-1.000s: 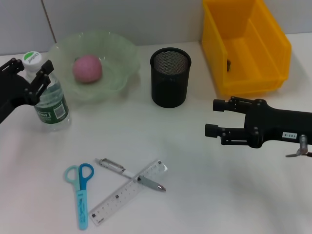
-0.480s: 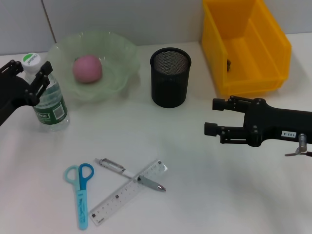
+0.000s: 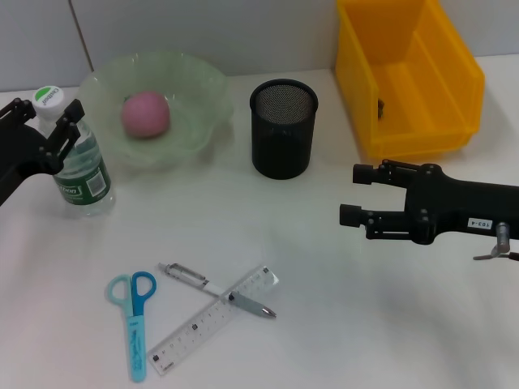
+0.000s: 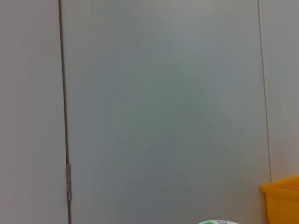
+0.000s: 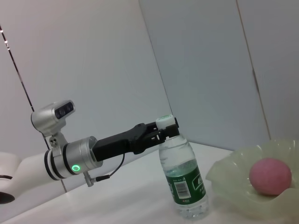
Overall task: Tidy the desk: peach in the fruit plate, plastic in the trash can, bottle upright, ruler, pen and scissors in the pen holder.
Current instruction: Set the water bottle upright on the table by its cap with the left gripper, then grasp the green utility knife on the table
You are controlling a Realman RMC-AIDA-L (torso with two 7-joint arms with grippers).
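The clear bottle (image 3: 81,166) with green label and cap stands upright at the table's far left, next to the plate. My left gripper (image 3: 45,121) is shut on the bottle's shoulder, just under the cap, as the right wrist view confirms for the bottle (image 5: 184,182) and left gripper (image 5: 163,130). The pink peach (image 3: 146,113) lies in the pale green fruit plate (image 3: 199,89). Blue scissors (image 3: 134,320), a clear ruler (image 3: 212,318) and a pen (image 3: 215,289) lie flat near the front edge, the pen crossing the ruler. My right gripper (image 3: 353,194) hovers open and empty at the right.
The black mesh pen holder (image 3: 282,130) stands at the centre back. The yellow trash can (image 3: 413,81) sits at the back right with a small dark speck inside. The wall runs close behind them. Bare table lies between the pen holder and the scissors.
My left gripper and the bottle have shifted slightly left and away from the front edge. The right arm has barely moved.
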